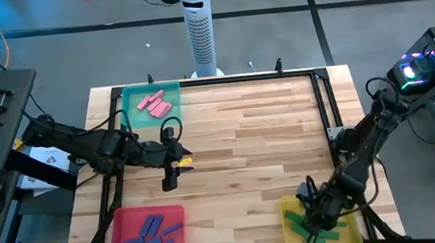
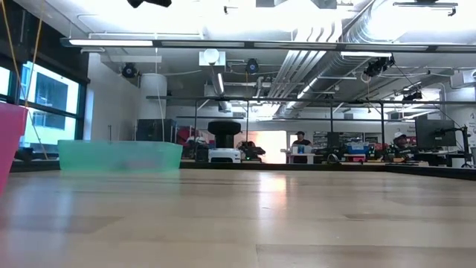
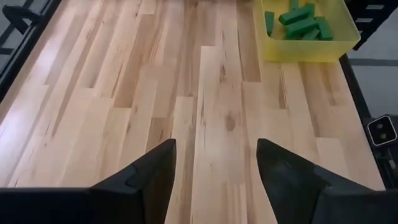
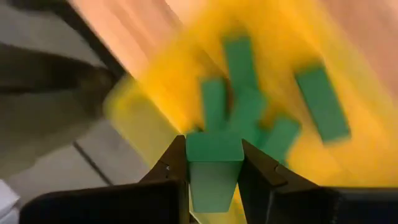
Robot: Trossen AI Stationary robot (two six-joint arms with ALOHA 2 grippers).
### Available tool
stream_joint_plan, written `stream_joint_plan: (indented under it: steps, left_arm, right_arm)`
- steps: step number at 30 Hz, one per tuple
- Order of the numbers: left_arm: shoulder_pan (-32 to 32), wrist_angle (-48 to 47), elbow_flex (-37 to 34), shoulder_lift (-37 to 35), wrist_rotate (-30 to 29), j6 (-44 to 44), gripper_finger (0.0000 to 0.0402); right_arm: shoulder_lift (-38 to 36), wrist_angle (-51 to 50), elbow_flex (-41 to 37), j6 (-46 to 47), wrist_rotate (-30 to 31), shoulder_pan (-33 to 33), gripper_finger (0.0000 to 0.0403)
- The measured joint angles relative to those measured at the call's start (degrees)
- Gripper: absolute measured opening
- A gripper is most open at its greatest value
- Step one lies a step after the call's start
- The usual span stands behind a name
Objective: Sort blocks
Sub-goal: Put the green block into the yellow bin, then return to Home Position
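Observation:
The blocks lie sorted by colour in three trays. Pink blocks (image 1: 153, 104) are in the teal tray (image 1: 132, 114) at the far left. Blue blocks (image 1: 147, 236) fill the red tray (image 1: 123, 224) at the near left. Green blocks (image 1: 306, 229) (image 4: 239, 59) (image 3: 298, 22) are in the yellow tray (image 1: 290, 207) at the near right. My right gripper (image 1: 314, 208) (image 4: 213, 146) hangs over the yellow tray, shut on one green block (image 4: 214, 168). My left gripper (image 1: 177, 164) (image 3: 214, 149) is open and empty above bare wood, left of the table's middle. My right gripper pinches one green block between its two fingers (image 4: 258, 165), which press on its two opposite sides near its end (image 4: 214, 146). The fingers come from above, pointing down. The block is lifted clear, above the yellow tray (image 4: 186, 56) and the green blocks in it.
The wood between the trays is bare (image 1: 260, 141). A dark frame (image 1: 325, 102) runs round the table's edges. A white tower (image 1: 199, 26) stands beyond the far edge. The low view shows the teal tray (image 2: 119, 156) and the red tray's corner (image 2: 11, 141); people sit far behind.

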Motion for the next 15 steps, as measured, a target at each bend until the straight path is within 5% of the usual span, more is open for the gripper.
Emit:
stream_joint_plan:
  steps: [5,10,13,15]
  left_arm:
    - [0.0,0.0,0.0,0.0,1.2,-1.7,0.0205]
    - [-0.4,-0.2,0.0,-0.5,4.0,-4.1,0.0204]
    - [-0.5,0.4,-1.9,-2.4,4.5,-4.5,0.0204]
    - [-0.5,2.6,-4.5,-5.1,4.4,-4.6,0.0204]
  right_arm:
    - [0.0,6.8,-8.9,7.4,-10.5,-0.1,0.0074]
    - [-0.2,6.5,-12.0,11.9,-16.4,-0.5,0.0176]
    - [-1.3,6.2,-11.0,11.6,-15.4,-0.7,0.0229]
    - [-2.9,5.8,-10.0,10.9,-9.6,-0.3,0.0246]
